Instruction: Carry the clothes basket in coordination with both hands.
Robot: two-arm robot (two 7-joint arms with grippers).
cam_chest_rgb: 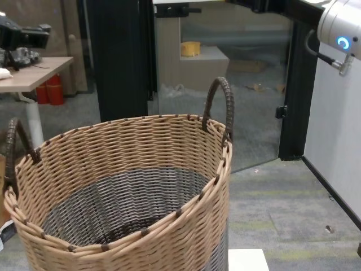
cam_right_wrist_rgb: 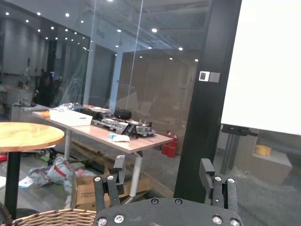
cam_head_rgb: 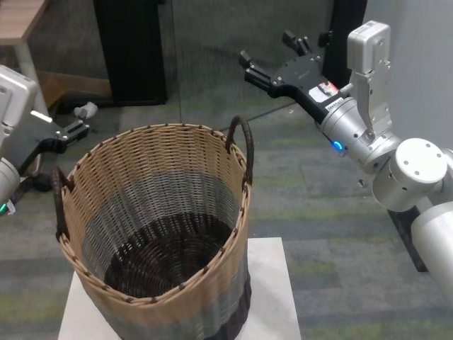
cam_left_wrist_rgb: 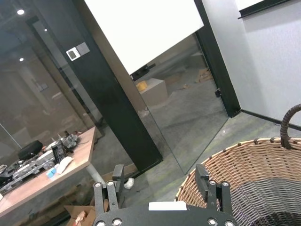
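Note:
The clothes basket (cam_head_rgb: 134, 177) stands upright and empty on a white stand (cam_head_rgb: 272, 287). It is woven, with a tan upper band, a grey lower band and a dark base. Its right handle (cam_head_rgb: 241, 139) and left handle (cam_head_rgb: 59, 193) stand up from the rim. My right gripper (cam_head_rgb: 267, 48) is open, in the air behind and to the right of the right handle, apart from it. My left gripper (cam_head_rgb: 80, 120) is open, just behind the left handle, not touching it. The basket also shows in the chest view (cam_chest_rgb: 130, 164) and the left wrist view (cam_left_wrist_rgb: 254, 174). Both wrist views show spread fingers (cam_left_wrist_rgb: 117, 176) (cam_right_wrist_rgb: 207, 172) holding nothing.
A black pillar (cam_head_rgb: 131, 49) and a glass wall (cam_head_rgb: 212, 49) stand behind the basket. A wooden desk (cam_head_rgb: 21, 21) is at the far left. Grey-green carpet (cam_head_rgb: 318, 212) lies around the stand. A white wall (cam_chest_rgb: 338, 141) rises on the right.

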